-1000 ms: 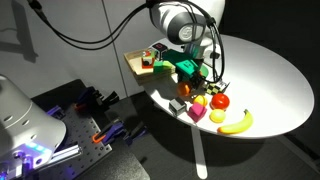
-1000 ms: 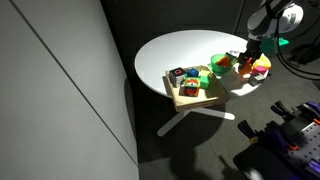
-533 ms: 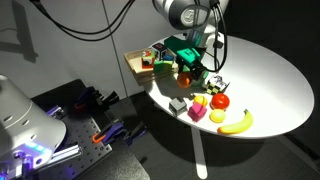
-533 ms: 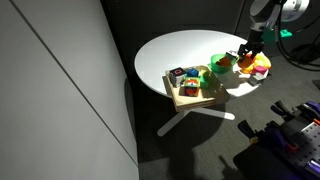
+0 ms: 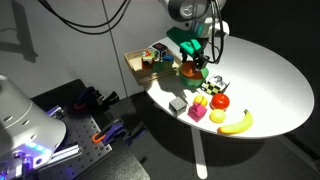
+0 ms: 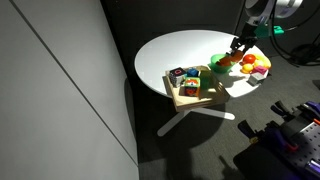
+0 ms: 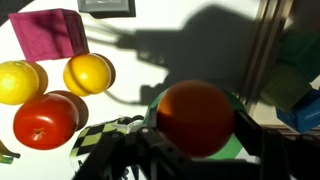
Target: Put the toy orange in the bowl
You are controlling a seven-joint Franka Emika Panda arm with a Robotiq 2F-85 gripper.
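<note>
My gripper (image 7: pixel 196 125) is shut on the toy orange (image 7: pixel 195 115), a plain round orange ball that fills the space between the two fingers. In the wrist view the orange hangs right over the bright green bowl (image 7: pixel 238 148), whose rim shows around it. In both exterior views the gripper (image 5: pixel 196 62) (image 6: pixel 238 48) holds the orange (image 5: pixel 190 70) well above the table near the wooden tray. The bowl (image 6: pixel 219 64) sits next to the tray; whether the orange touches it I cannot tell.
A red round toy fruit (image 7: pixel 44 120), two yellow round fruits (image 7: pixel 88 73), a magenta block (image 7: pixel 50 33) and a checkered piece (image 7: pixel 105 135) lie beside the bowl. A toy banana (image 5: pixel 236 123) and a grey block (image 5: pixel 178 104) lie near the table edge. The tan tray (image 5: pixel 143 62) holds toys.
The gripper has carried the orange away from the cluster of toy fruits towards the tray, and it now hangs over the green bowl.
</note>
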